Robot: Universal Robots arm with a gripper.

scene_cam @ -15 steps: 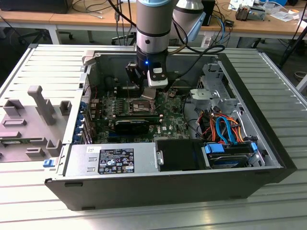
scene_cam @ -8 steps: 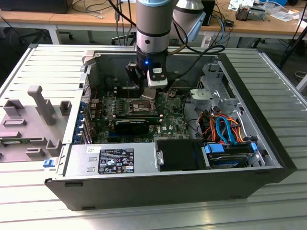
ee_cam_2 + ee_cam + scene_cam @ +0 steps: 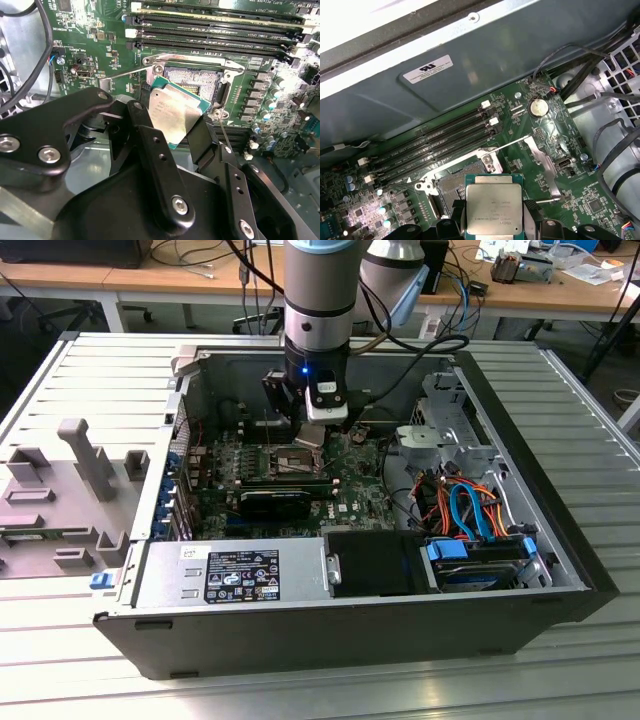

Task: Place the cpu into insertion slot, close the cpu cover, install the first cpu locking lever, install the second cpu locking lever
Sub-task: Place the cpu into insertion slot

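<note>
1. Computer case (image 3: pixel 300 640): lies side-open on a slatted metal table (image 3: pixel 90 370). Its walls enclose the working space on all sides, and the top is unobstructed.
2. Arm (image 3: pixel 320 300): reaches straight down into the case, between the case wall at the exterior view's left and the drive cage (image 3: pixel 445 425) at the exterior view's right.
3. Motherboard (image 3: pixel 350 495): green, lying flat on the case floor.
4. Memory slots (image 3: pixel 440 137): long and black, running just beside one edge of the insertion slot.
5. Gripper (image 3: pixel 172 135): black fingers (image 3: pixel 150 145) clamped on two opposite edges of the cpu.
6. Insertion slot (image 3: pixel 192 80): silver rim around a bare dark centre with nothing seated in it.
7. Cpu cover (image 3: pixel 542 162): swung up, clear of the slot.
8. Cpu (image 3: pixel 172 110): silver-grey top with a green border, tilted, held just above the slot's right edge in the exterior view.
</note>
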